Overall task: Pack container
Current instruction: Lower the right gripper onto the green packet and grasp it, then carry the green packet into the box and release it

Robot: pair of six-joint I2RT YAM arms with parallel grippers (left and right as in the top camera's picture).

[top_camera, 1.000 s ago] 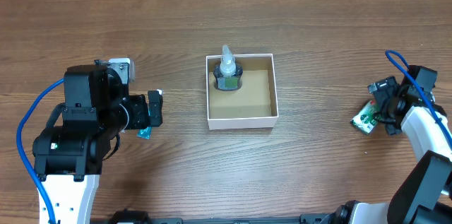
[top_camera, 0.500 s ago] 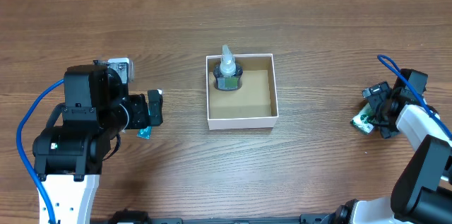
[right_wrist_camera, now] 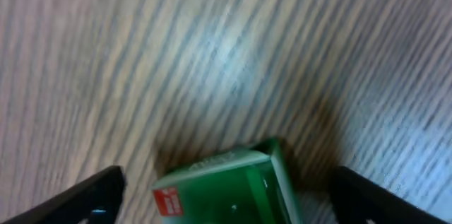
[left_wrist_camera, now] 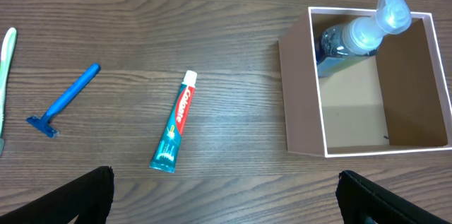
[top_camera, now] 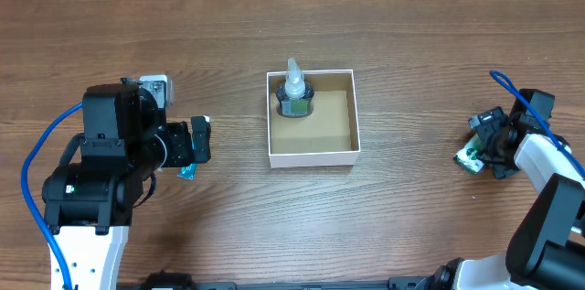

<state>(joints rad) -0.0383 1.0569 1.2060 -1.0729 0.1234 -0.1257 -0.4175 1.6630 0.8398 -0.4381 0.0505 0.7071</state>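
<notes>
Right tool [top_camera: 483, 142] has eased down around the green packet [right_wrist_camera: 219, 189], fingers wide; left tool [left_wrist_camera: 224, 176] hovers wide.

- Overhead: bright, even, diffuse light. Sharp edge to edge, shadows short and soft.
- Left wrist: sharp and evenly lit. Inner right wall of the container [left_wrist_camera: 305, 90] sits in shade.
- Right wrist: heavy blur, wood grain smeared. Pale glare patch upper centre. Green packet [right_wrist_camera: 226, 185] out of focus, dark shadow at its right.
</notes>
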